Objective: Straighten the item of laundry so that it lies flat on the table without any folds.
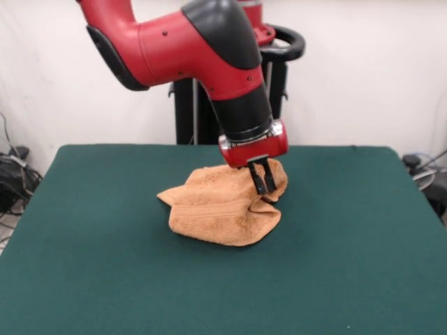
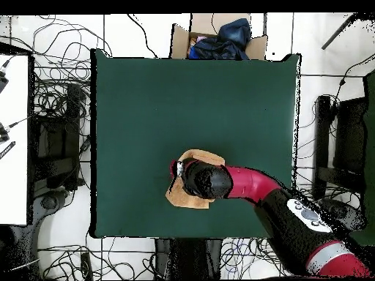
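Towel (image 1: 222, 213) sits bunched in a rumpled heap a little behind the middle of the green surface (image 1: 98, 265), and from the front it is anything but flat: a pointed corner juts out to the left, a woven band runs across the near fold, and the right side rolls under in a thick rounded lip. Down comes the red and black arm from the upper left, and the gripper (image 1: 264, 181) is right at the heap's upper right, its two dark fingers (image 1: 258, 178) close together and hovering above the cloth, a raised bit of towel showing just behind them; they hold nothing, with barely any gap between them. Nothing else lies on the green cloth around it. From overhead, the towel (image 2: 195, 199) shows as a small tan patch in the lower middle of the surface (image 2: 146, 110), nearer the bottom edge than the top, with the arm's black joint covering its centre so that only a curved rim above and a strip below peek out. Gripper itself is hidden under that joint here. Beyond the top edge sits a cardboard box (image 2: 220, 38) with dark blue cloth in it.
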Controlling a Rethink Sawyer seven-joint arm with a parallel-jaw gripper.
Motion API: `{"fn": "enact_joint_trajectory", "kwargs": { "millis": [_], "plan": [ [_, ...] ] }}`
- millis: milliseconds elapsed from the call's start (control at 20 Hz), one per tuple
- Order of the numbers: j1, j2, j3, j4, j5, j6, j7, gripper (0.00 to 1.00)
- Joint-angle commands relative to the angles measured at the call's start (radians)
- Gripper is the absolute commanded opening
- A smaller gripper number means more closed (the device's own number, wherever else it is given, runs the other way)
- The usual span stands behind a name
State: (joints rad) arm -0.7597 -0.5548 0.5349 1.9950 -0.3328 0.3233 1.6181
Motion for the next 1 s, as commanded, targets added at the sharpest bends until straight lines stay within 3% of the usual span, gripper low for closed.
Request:
{"fn": "enact_joint_trajectory", "kwargs": {
  "millis": [50,500,1000],
  "plan": [
    [0.008,0.076,0.021,0.054,0.057,0.042,0.126,0.00],
    [-0.017,0.153,0.005,0.063,0.053,0.052,0.108,0.00],
    [0.047,0.089,-0.104,0.003,-0.022,0.133,0.058,0.00]
  ]
}}
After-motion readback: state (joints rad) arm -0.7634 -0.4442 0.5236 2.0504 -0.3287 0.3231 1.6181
